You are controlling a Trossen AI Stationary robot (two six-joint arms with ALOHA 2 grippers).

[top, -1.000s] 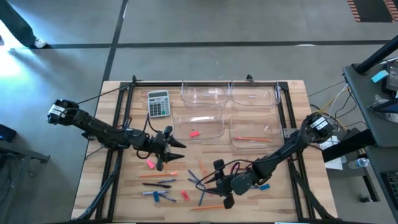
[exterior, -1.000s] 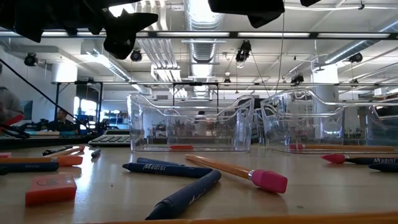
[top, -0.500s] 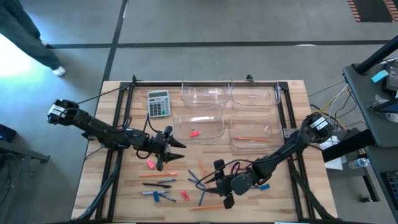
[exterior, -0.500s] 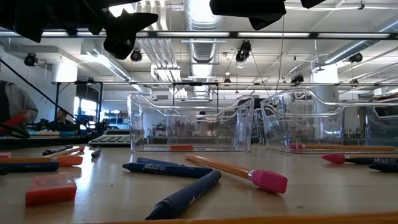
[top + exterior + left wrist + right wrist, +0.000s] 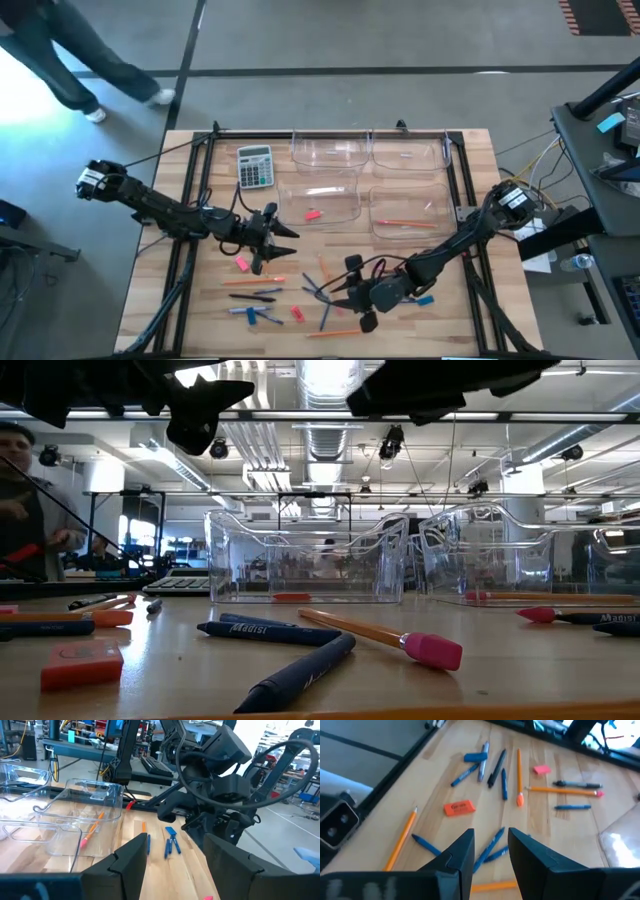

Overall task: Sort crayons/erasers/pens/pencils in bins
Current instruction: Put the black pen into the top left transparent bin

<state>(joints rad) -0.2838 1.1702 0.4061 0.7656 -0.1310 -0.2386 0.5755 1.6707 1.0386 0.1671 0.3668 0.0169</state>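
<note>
Right gripper [image 5: 337, 291], fingers part-open and empty, hovers at lower centre directly above blue crayons [image 5: 312, 287] lying diagonally, nearer than the left gripper [image 5: 288, 234].

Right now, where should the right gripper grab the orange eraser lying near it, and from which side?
Take the orange eraser across its two long sides at mid-length, coming straight down from above. It is a short block lying flat, with bare wood all round; the nearest pencil lies apart from it. The right gripper hovers open close by.
</note>
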